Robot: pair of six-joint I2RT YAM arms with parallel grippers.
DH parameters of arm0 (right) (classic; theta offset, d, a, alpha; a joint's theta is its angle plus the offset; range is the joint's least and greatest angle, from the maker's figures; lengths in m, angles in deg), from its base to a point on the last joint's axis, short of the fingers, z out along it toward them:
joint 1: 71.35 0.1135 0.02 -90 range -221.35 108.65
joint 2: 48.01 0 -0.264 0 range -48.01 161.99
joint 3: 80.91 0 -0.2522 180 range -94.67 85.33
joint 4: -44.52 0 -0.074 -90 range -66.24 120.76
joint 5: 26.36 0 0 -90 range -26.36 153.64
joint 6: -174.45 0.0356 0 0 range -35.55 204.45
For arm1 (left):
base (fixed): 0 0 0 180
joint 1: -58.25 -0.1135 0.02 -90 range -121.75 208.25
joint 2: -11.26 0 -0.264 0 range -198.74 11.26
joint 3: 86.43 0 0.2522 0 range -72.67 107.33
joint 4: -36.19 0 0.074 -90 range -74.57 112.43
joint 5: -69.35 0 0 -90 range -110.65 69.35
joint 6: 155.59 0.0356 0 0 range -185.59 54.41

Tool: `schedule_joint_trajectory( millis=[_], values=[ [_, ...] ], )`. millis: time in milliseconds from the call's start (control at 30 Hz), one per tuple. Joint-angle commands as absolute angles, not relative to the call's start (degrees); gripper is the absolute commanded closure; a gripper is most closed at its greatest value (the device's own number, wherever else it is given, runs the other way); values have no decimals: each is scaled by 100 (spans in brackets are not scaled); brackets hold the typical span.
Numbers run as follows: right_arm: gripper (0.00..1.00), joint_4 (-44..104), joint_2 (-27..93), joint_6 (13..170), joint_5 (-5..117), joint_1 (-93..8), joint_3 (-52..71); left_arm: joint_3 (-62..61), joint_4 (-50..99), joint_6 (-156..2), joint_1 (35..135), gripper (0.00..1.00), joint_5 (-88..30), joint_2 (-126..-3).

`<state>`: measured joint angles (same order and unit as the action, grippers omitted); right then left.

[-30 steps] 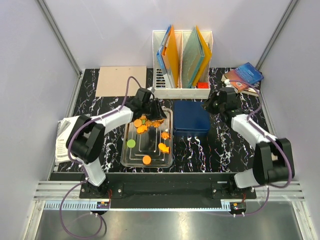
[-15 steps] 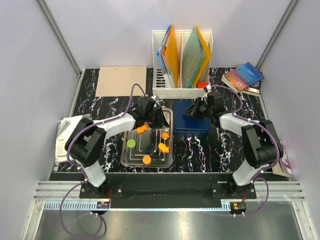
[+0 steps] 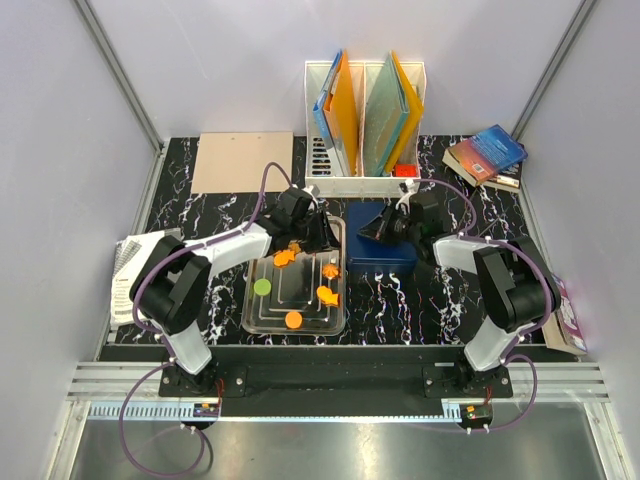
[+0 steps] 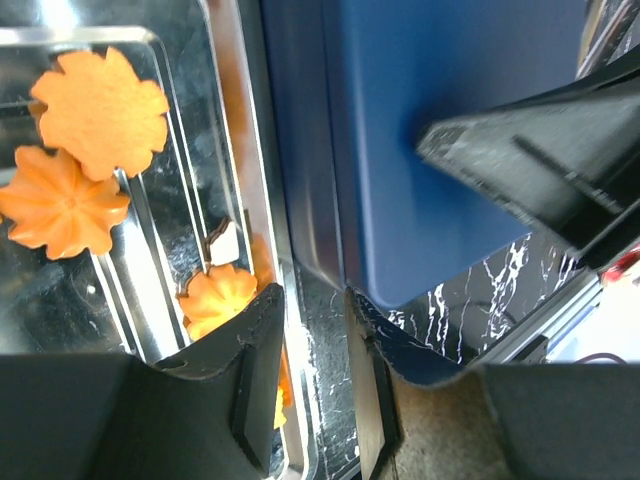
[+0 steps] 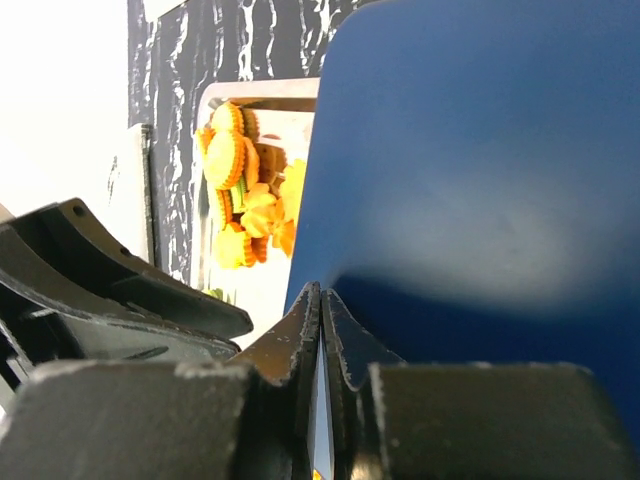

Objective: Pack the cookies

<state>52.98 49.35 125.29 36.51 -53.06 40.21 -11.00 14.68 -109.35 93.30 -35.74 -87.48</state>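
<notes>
Right claw (image 5: 320, 292): swung across to the middle of the blue tin's (image 3: 390, 250) left side since the earlier frame, now shut, empty. Left claw (image 4: 315, 300): I see it part open, astride the tray's (image 3: 248, 300) right rim. Cookies (image 3: 324, 295): mostly orange, in the tray.

One steel tray (image 3: 247, 310), one blue tin (image 3: 382, 254), one file rack (image 3: 360, 186)

Overhead view was bright and even. Wrist cams went blurry up close, with glare off the tray (image 4: 185, 180).
</notes>
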Motion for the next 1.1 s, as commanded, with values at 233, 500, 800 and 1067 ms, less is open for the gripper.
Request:
schedule_joint_trajectory(
  millis=[233,500,800,1067],
  values=[
    [91,5220,4937,12506,3710,-5192,4894,-158,1601,-10909,9235,55,-3673,-8805],
    [92,5493,4814,12603,3762,-5183,5509,678,1776,-11234,9244,53,-4437,-9622],
    [92,5520,4525,12559,3877,-5183,5940,1039,2023,-11384,9402,53,-4904,-10291],
    [89,4906,3831,12515,4052,-5183,5721,995,1996,-11331,9385,53,-4807,-10151]
  ],
)
